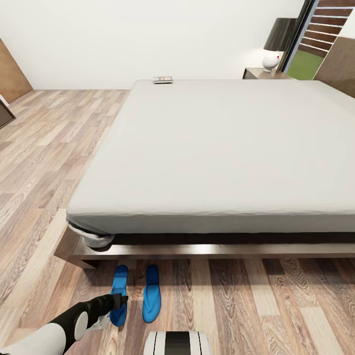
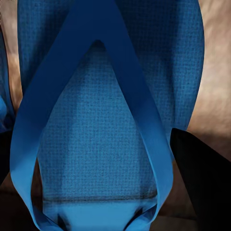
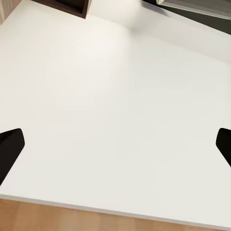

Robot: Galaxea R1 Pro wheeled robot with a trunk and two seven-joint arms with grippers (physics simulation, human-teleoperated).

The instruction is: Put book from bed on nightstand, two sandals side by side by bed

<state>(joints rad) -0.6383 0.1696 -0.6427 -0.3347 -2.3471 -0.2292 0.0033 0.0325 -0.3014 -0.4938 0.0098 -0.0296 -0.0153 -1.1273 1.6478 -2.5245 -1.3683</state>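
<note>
Wood-plank floor beside the bed (image 1: 207, 148) carries both sandals (image 1: 152, 293), the left gripper (image 1: 120, 299) closed on one (image 2: 103, 144); next, moving it closer to the other.

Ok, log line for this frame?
left gripper: holding left sandal | sandals: paired on floor beside bed | book: on bed

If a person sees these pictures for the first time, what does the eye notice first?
First, the large bed with its light grey mattress. Next, the two blue sandals lying side by side on the wood floor beside the bed frame, the left gripper holding one of them. Last, the small book at the mattress's far corner.
</note>
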